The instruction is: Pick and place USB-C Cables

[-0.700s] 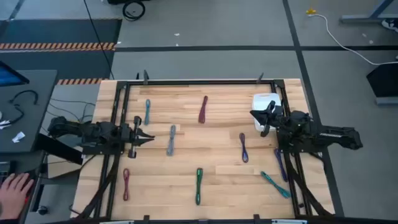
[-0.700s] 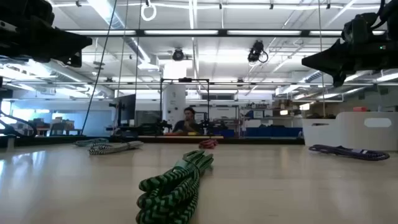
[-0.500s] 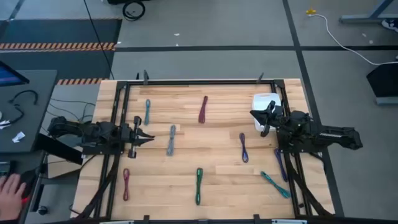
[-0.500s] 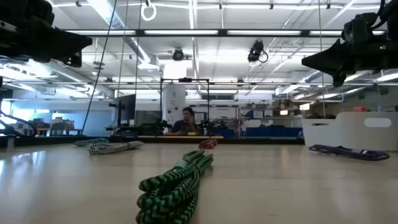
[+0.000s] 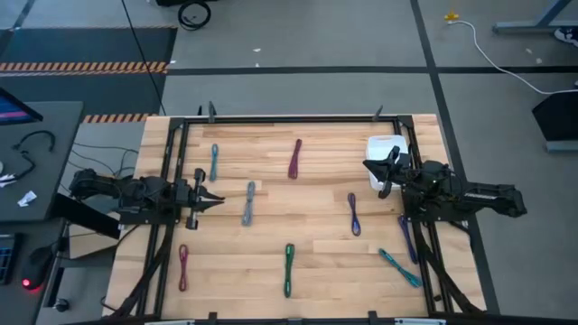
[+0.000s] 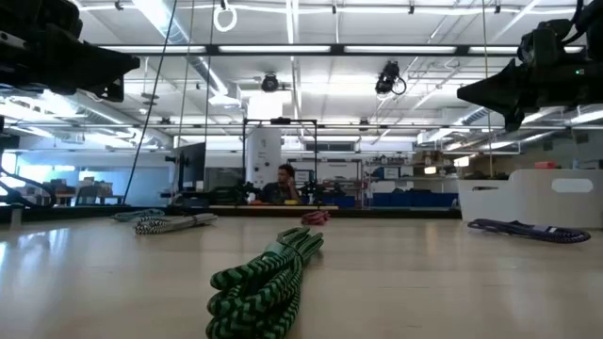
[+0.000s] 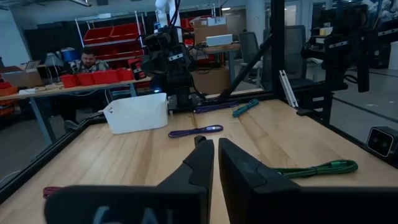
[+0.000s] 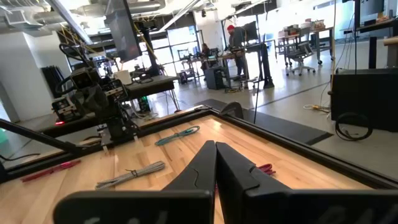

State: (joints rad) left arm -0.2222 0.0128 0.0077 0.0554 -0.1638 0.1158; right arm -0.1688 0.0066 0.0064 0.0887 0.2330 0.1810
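High view showed the left gripper (image 5: 217,199) and right gripper (image 5: 368,164), fingers pressed together and empty, hovering at opposite table edges, apparently parked. The USB-C cables lay scattered between them: a grey bundle (image 5: 248,203) just ahead of the left fingertips, and a white bin (image 5: 386,149) touching the right gripper's side, likely the drop-off.

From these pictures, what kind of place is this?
Probably a robotics lab or workshop: a wooden table inside a black frame, shelves of red bins, and desks with chairs behind.
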